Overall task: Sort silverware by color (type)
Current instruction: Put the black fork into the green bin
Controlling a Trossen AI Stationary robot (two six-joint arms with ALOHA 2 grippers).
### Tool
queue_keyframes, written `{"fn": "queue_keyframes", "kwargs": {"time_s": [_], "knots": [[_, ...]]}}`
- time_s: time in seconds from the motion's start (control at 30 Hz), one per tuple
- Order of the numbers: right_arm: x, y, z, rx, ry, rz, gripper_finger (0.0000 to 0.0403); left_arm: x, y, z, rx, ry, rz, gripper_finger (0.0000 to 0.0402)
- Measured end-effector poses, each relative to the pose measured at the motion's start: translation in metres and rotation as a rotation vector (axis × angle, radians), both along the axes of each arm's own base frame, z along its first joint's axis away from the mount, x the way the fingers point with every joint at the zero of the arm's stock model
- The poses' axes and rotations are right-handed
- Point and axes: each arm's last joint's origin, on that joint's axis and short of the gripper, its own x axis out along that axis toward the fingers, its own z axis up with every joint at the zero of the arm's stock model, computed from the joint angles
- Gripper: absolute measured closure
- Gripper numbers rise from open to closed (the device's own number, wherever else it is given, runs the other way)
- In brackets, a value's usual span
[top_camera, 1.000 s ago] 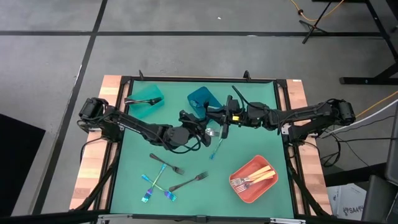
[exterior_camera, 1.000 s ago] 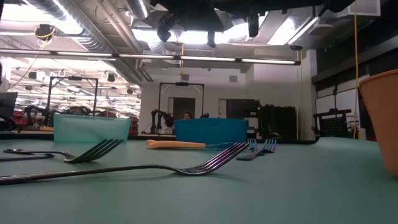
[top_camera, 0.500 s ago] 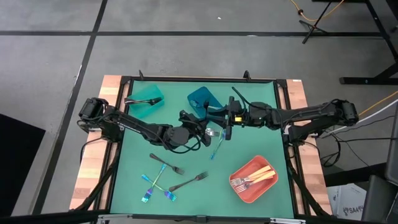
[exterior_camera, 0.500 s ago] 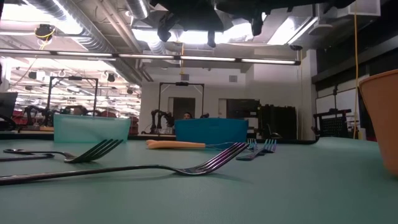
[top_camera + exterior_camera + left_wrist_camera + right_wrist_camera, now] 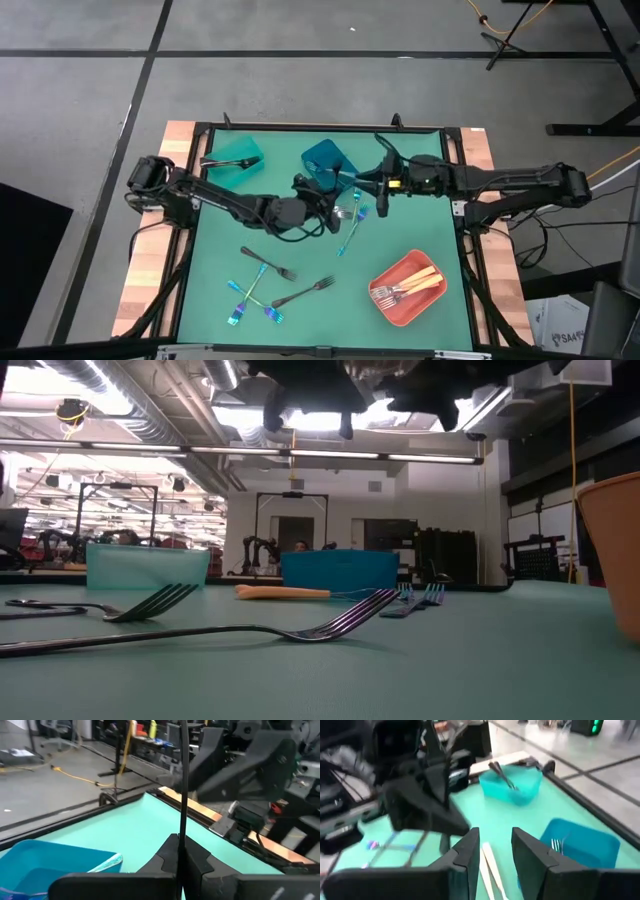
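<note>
Black utensil (image 5: 345, 212) pinched in left gripper (image 5: 335, 212) jaws; right gripper (image 5: 381, 199) jaws spread; two black forks (image 5: 268, 265) on mat.

A grey concrete floor (image 5: 90, 110) crossed by dark lines surrounds the bench. A black stand (image 5: 520, 30) and an orange cable (image 5: 490, 18) lie on it. Across the room, long ceiling lights (image 5: 300, 455) and silver ducts (image 5: 170, 400) hang overhead, above a dark doorway frame (image 5: 292, 520) and a black cabinet (image 5: 445, 555).
</note>
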Motion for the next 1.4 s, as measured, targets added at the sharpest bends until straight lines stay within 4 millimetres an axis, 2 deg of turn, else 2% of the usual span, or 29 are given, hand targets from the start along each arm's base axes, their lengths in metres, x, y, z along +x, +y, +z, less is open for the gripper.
{"fn": "queue_keyframes", "kwargs": {"time_s": [0.13,0.27,0.53,0.83,1.07,1.4], "knots": [[-0.001,0.0,-0.008,0.002,0.078,0.0,0.0299,-0.004,0.024,0.005,-0.033,0.059,-0.077,0.0401],[-0.003,0.0,-0.016,0.002,0.16,-0.007,0.0299,-0.019,0.055,0.015,-0.073,0.142,-0.065,0.0401],[-0.003,0.0,-0.022,0.004,0.216,-0.007,0.0299,-0.078,0.119,0.036,-0.175,0.357,0.029,0.0401],[0.008,-0.001,-0.037,0.005,0.282,-0.007,0.0299,-0.145,0.178,0.033,-0.227,0.715,0.191,0.0401],[0.016,-0.001,-0.05,0.007,0.337,-0.007,0.0299,-0.18,0.201,0.016,-0.329,1.015,0.235,0.0401],[0.019,-0.001,-0.054,-0.027,0.358,0.012,0.0299,-0.211,0.204,0.009,-0.428,1.293,0.18,0.0401]]}}
